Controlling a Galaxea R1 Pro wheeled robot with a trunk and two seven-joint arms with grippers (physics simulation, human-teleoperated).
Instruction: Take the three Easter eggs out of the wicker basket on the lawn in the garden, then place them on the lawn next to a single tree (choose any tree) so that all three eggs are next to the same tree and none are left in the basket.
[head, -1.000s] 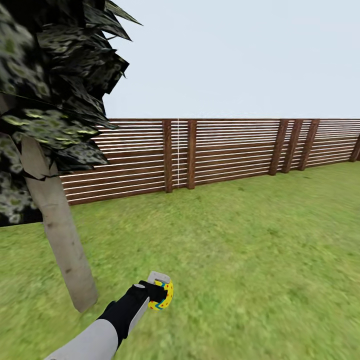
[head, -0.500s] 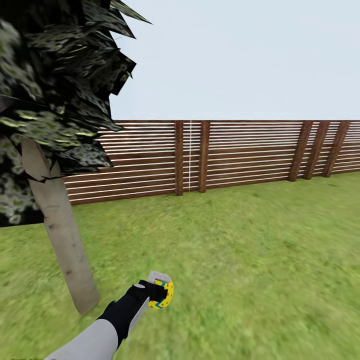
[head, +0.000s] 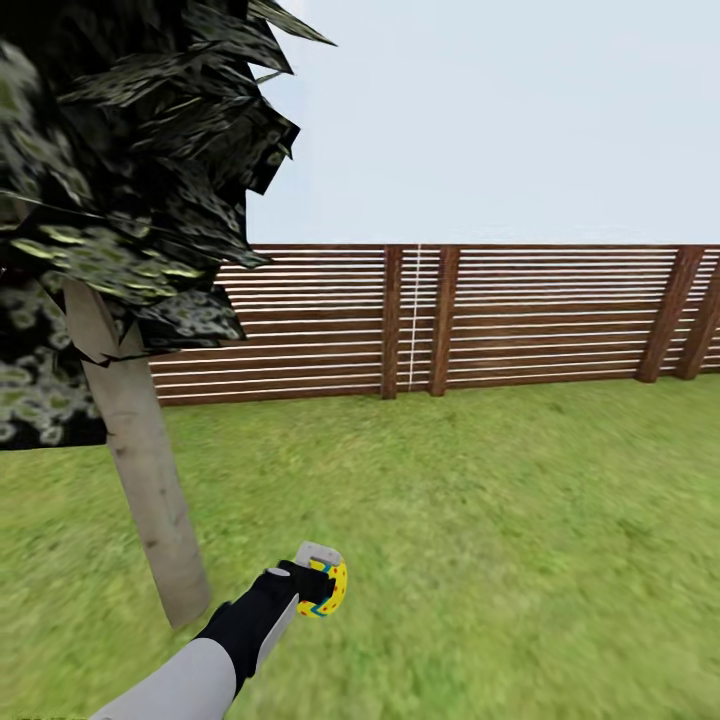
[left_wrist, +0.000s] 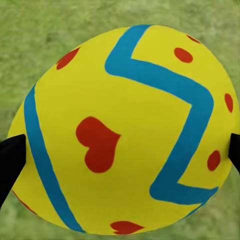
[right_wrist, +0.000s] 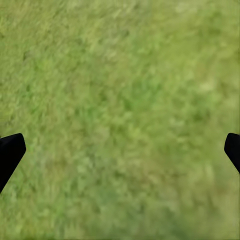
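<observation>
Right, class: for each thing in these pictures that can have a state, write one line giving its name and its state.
Left gripper: shut on the Easter egg.
Easter egg: held between the fingers, above the lawn, near the tree.
Right gripper: open, holding nothing, over grass.
Tree: standing upright.
Fence: standing, unbroken.

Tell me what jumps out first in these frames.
The bright yellow Easter egg with blue zigzags and red marks, clamped in the left gripper low in the head view, above the lawn. Next, the tree at that view's left, pale trunk under dark speckled foliage, close beside the egg. Behind runs the brown slatted fence; the right gripper is open over bare grass.
</observation>
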